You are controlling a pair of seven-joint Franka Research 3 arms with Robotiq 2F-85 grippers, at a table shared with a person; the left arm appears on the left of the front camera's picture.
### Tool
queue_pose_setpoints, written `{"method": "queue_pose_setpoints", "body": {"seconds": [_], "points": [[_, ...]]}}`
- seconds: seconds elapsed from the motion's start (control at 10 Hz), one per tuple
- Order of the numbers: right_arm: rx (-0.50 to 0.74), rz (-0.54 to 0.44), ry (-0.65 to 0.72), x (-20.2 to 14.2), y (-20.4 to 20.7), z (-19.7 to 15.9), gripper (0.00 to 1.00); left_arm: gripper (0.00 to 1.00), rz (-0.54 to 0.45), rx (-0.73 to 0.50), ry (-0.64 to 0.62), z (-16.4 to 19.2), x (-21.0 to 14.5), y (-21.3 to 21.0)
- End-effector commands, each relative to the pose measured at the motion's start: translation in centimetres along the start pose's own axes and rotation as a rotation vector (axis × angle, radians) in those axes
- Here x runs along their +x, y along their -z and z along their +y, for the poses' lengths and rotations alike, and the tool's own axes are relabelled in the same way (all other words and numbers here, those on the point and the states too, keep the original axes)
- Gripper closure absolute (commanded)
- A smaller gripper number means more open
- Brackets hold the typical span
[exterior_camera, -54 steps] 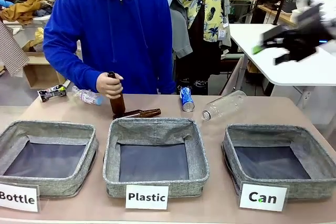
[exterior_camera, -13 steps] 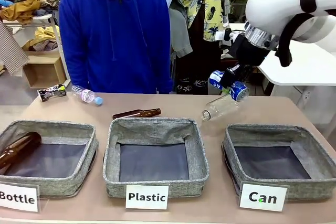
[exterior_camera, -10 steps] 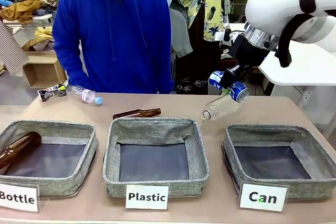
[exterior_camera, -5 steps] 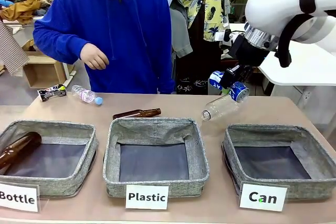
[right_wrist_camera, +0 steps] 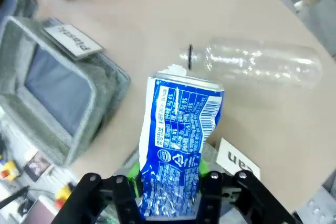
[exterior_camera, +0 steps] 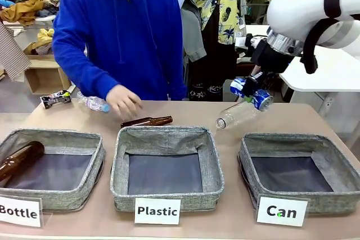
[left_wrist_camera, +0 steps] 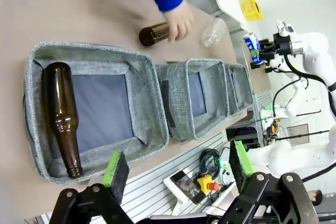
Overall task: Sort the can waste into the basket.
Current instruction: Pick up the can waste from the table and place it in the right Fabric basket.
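Blue can [exterior_camera: 251,94] is off the table, gripped across its body by the right gripper [exterior_camera: 251,90]. The right wrist view shows the green pads pinching the dented lower end, with the can's top pointing away. The can hangs over the far side of the table, just above the clear plastic bottle [exterior_camera: 239,113]. That puts it at about 11 o'clock from the Can basket [exterior_camera: 245,164], not yet over the opening. The basket looks empty; white card [exterior_camera: 280,212] sits at its 6 o'clock.

Crushed can [exterior_camera: 55,99] lies untouched at the table's far left, about 12 o'clock from the Bottle basket [exterior_camera: 97,164], beside a small plastic bottle [exterior_camera: 93,103]. Person's hand [exterior_camera: 124,101] is at the brown bottle [exterior_camera: 147,121], which lies at 12 o'clock of the Plastic basket [exterior_camera: 214,167]. The left wrist view suggests the hand is touching it.

Left gripper [left_wrist_camera: 178,163] is spread wide and empty, held back at the near side and looking over the Bottle basket, which holds one bottle.

Step in hand is probably the carry of the first can. The next move calls for shifting toward 5 o'clock until the can is over the dark lining, lowering a bit, then opening the jaws. It needs to clear the far rim and the clear bottle. The crushed can would come after, and it looks closer to the left arm.
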State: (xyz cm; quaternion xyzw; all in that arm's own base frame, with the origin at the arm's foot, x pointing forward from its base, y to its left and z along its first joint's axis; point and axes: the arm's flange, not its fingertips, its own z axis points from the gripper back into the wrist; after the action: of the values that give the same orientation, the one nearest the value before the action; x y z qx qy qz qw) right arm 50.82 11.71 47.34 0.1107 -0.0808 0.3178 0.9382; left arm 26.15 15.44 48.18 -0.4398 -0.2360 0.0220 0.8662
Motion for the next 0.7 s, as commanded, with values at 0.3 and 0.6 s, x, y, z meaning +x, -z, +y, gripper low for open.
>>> {"method": "queue_pose_setpoints", "body": {"seconds": [0.3,0.6], "points": [[0.004,-0.065,-0.258,-12.4,0.8,-3.5,0.67,0.0,0.0,-0.013,-0.003,0.0,-0.1,0.0],[0.005,-0.101,-0.346,-14.0,1.5,-4.1,0.67,0.0,0.0,-0.013,-0.003,0.0,-0.1,0.0]]}}
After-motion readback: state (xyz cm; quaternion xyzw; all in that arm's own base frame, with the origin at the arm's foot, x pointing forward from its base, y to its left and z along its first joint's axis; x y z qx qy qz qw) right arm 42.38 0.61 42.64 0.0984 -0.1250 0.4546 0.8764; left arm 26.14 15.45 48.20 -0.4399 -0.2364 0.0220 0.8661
